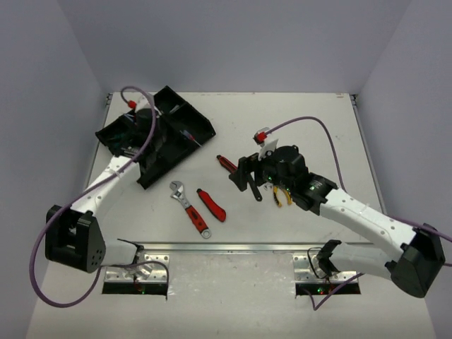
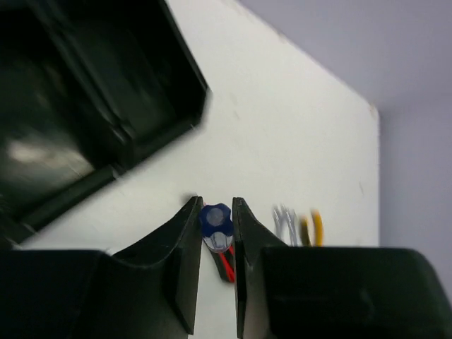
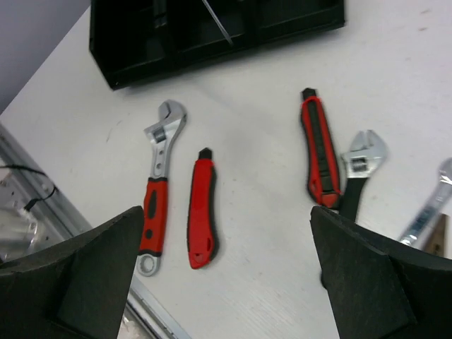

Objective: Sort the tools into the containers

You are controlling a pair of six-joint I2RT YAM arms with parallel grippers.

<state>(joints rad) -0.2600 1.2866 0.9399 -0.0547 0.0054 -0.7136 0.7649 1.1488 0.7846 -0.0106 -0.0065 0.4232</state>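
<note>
Between fingers of your left gripper (image 2: 215, 203), blue lobed-cap screwdriver (image 2: 215, 219) is sitting clamped, long axis pointing away toward table (image 2: 296, 141); your right gripper (image 3: 226, 219) is hanging open.

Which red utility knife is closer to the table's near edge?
The knife beside the red-handled wrench; the other knife lies farther back.

The table (image 1: 311, 120) is white, smooth and dull. The tray (image 3: 212, 42) at the far left is black plastic with a soft shine. The wrench (image 3: 159, 180) has a bright, shiny metal head and a red rubbery handle. The knife (image 3: 201, 212) beside it is red and black plastic, not shiny. The screwdriver (image 2: 215, 220) has a smooth blue plastic handle. The left gripper (image 2: 215, 212) has dull black plastic fingers (image 2: 180, 268). The spanner (image 3: 431, 208) is shiny silver metal.
</note>
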